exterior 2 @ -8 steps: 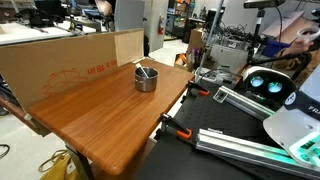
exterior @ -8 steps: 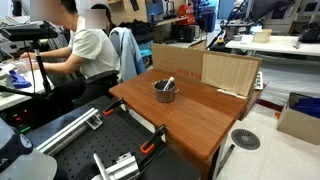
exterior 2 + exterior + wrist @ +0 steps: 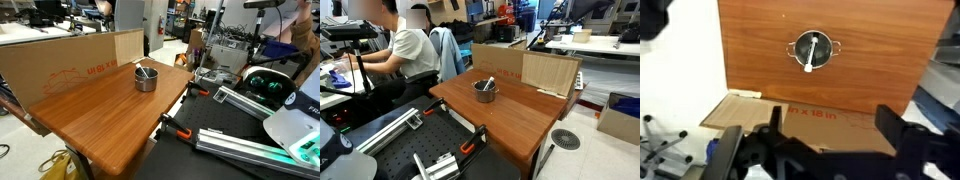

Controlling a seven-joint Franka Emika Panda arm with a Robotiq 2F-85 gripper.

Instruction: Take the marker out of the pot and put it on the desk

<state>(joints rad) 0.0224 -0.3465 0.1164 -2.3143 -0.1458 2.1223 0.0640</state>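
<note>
Now, my jaws hang spread and empty, well apart from the pot (image 3: 826, 50) on the tabletop (image 3: 880, 70) far ahead. The marker (image 3: 812, 52) lies slanted inside it. Best approach: descend centred, jaws across its shaft, clear of the rim.

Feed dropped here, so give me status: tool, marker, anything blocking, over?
Tool open, empty, well above desk. Marker lying in pot. Nothing over pot.
</note>
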